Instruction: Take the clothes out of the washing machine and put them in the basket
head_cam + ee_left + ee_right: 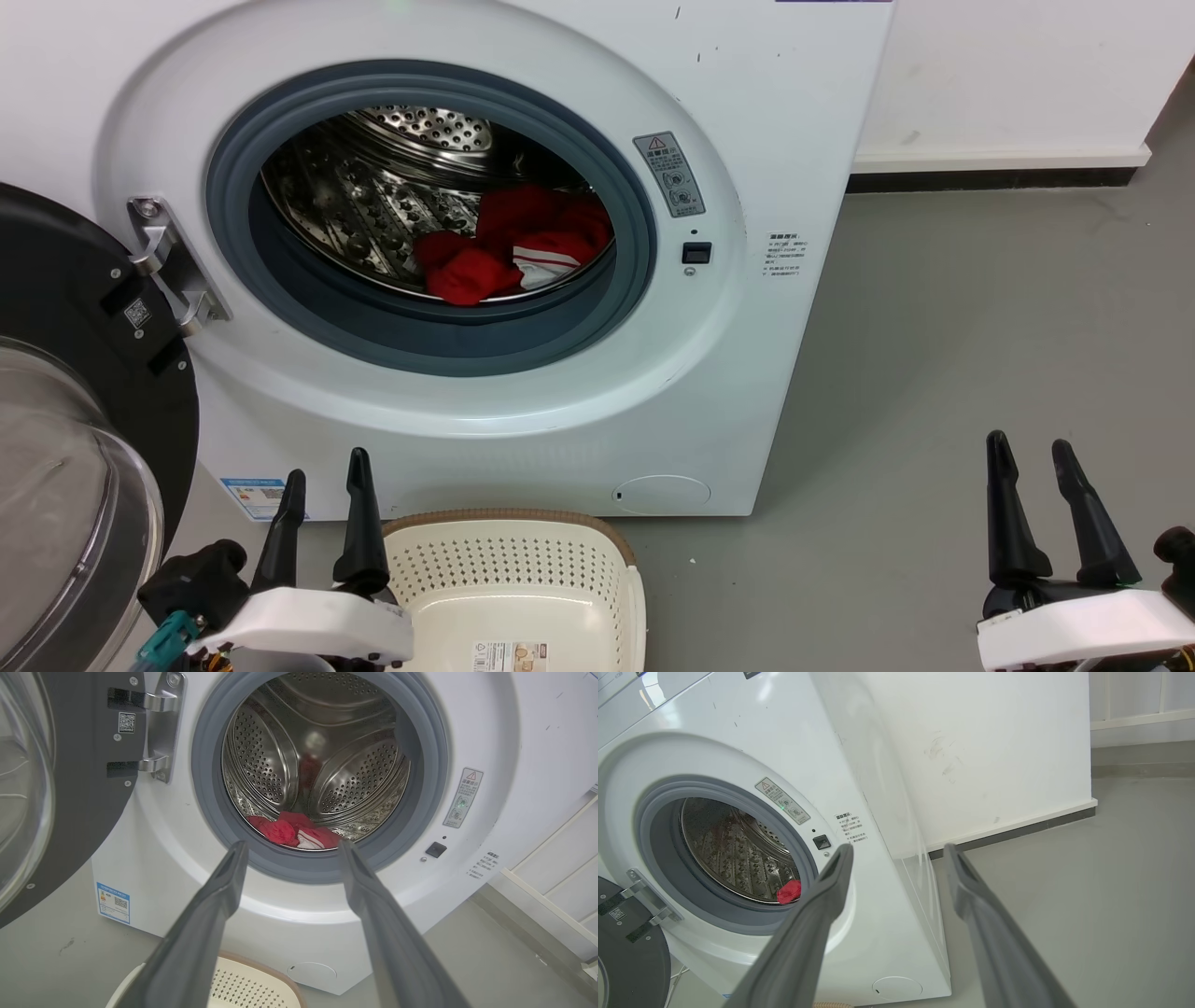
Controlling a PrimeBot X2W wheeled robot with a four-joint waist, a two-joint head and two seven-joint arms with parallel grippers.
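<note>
This looked like a laundry corner in a bare, utilitarian room. It was possibly a test space rather than a home, though the views were too narrow to be sure. A white front-loading washing machine (794, 140) stood directly on a smooth grey floor (980, 327) beside a plain white wall (1027, 65) with dark skirting (990, 179). The wall bore scuff marks (943, 760). A blue label (254, 497) was stuck low on the machine's front, and a cream basket (509, 560) sat on the floor before it.
</note>
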